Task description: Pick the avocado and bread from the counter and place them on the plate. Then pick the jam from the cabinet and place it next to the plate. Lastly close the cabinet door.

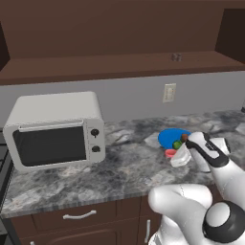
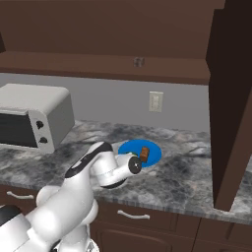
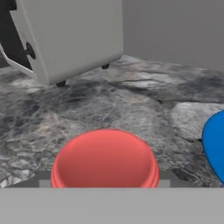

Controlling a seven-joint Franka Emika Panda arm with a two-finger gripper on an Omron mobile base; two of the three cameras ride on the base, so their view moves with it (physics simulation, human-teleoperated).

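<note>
The jam [image 3: 105, 164], with its red lid close to the camera, fills the bottom of the hand view. My gripper [image 1: 175, 155] is shut on it just above the counter [image 1: 119, 162], at the near left edge of the blue plate [image 1: 168, 136]. The red lid [image 1: 170, 153] peeks out beside the white hand. The green avocado [image 1: 177, 144] and the brown bread [image 2: 144, 153] lie on the plate [image 2: 150, 147]. The cabinet [image 1: 119, 67] stands open above. Its cabinet door [image 2: 231, 108] swings out on the right.
A white toaster oven [image 1: 55, 129] sits on the counter's left, also in the hand view [image 3: 70, 35]. A small grey item [image 1: 176, 57] rests on the cabinet shelf. A wall socket [image 1: 169, 92] is behind the plate. Drawers with silver handles [image 1: 79, 216] run below.
</note>
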